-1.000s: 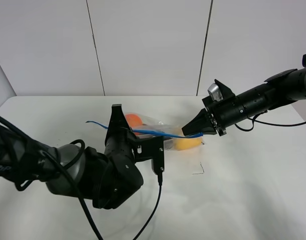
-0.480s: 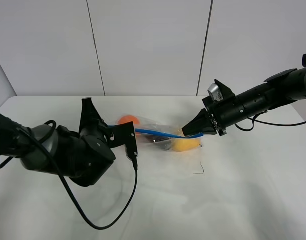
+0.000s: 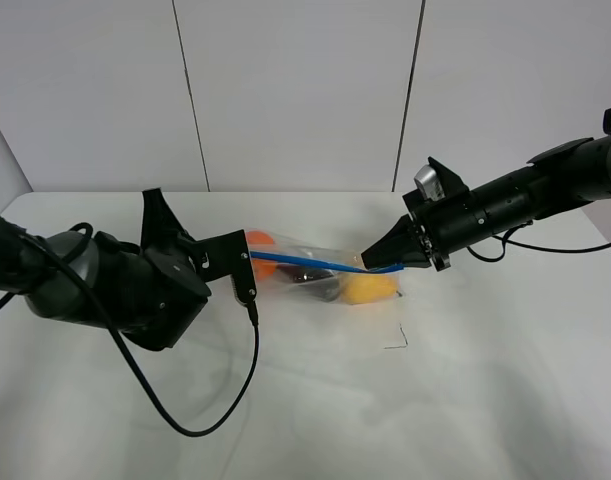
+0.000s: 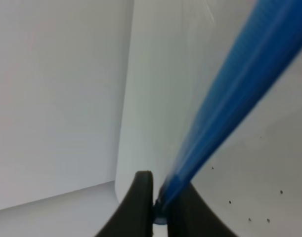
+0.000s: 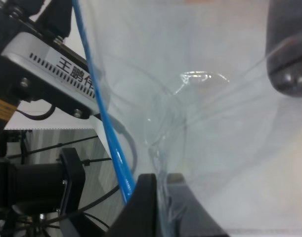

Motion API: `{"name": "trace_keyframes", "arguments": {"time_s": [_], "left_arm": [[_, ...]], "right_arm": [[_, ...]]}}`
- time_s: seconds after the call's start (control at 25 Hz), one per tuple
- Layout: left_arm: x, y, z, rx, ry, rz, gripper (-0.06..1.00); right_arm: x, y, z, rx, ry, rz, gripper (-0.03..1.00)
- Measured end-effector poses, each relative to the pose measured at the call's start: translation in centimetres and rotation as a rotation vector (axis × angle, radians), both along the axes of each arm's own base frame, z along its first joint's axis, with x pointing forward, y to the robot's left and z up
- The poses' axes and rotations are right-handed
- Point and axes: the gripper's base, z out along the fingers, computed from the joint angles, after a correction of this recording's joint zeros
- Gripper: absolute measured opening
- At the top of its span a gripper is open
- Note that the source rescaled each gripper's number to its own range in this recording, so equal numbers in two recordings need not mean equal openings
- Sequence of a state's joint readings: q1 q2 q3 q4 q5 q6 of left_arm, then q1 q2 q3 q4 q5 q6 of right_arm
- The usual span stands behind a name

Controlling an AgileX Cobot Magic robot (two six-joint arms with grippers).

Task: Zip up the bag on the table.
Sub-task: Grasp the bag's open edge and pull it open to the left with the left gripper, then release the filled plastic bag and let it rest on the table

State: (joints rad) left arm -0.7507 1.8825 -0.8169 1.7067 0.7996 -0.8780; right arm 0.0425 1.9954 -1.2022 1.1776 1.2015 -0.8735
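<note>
**A:** Where is the bag, and how far along is the zipping?

**B:** The bag (image 3: 320, 272) is at the middle of the white table (image 3: 485, 400), held up between the two arms. The orange piece (image 3: 259, 243) is at its left end, the dark purple piece (image 3: 323, 287) is in the middle and the yellow piece (image 3: 371, 290) is at the right. The blue zipper strip (image 3: 310, 263) is stretched in a taut line from one gripper to the other. The closing gripper sits at the strip's left end, so the run looks nearly finished. The pictures are too blurred to confirm a seal along the whole strip. What probably remains is to check the end and let go.

**A:** And the arms?

**B:** The left arm (image 3: 115, 290) lies low over the near-left of the table, with its wrist turned toward the bag. The right arm (image 3: 525, 200) reaches in from the far right, sloping down to the bag's right end.

**A:** What are the grippers doing?

**B:** The left gripper (image 4: 159, 197) has its jaws pressed together on the blue strip, which runs away from them as a single band in the left wrist view. The right gripper (image 3: 378, 262) is also closed, pinching crinkled clear film at the bag's right corner. There the strip passes just beside one finger (image 5: 141, 202).
</note>
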Motion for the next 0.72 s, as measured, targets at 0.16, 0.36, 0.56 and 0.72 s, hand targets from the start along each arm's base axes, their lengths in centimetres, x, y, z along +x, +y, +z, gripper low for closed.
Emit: {"name": "trace_keyframes", "arguments": {"time_s": [0.16, 0.36, 0.56, 0.72], "left_arm": [[0.1, 0.1, -0.1, -0.005, 0.006, 0.0, 0.0], [0.2, 0.7, 0.0, -0.002, 0.002, 0.04, 0.14], [0.3, 1.2, 0.1, -0.009, -0.013, 0.084, 0.57], [0.3, 1.5, 0.3, 0.007, -0.043, 0.11, 0.69]], "right_arm": [[0.0, 0.1, 0.0, 0.003, 0.0, -0.001, 0.0], [-0.2, -0.1, -0.1, -0.019, 0.0, 0.019, 0.0], [-0.2, -0.1, -0.2, -0.026, 0.0, 0.027, 0.0], [-0.2, -0.1, -0.2, -0.026, -0.003, 0.028, 0.0]]}}
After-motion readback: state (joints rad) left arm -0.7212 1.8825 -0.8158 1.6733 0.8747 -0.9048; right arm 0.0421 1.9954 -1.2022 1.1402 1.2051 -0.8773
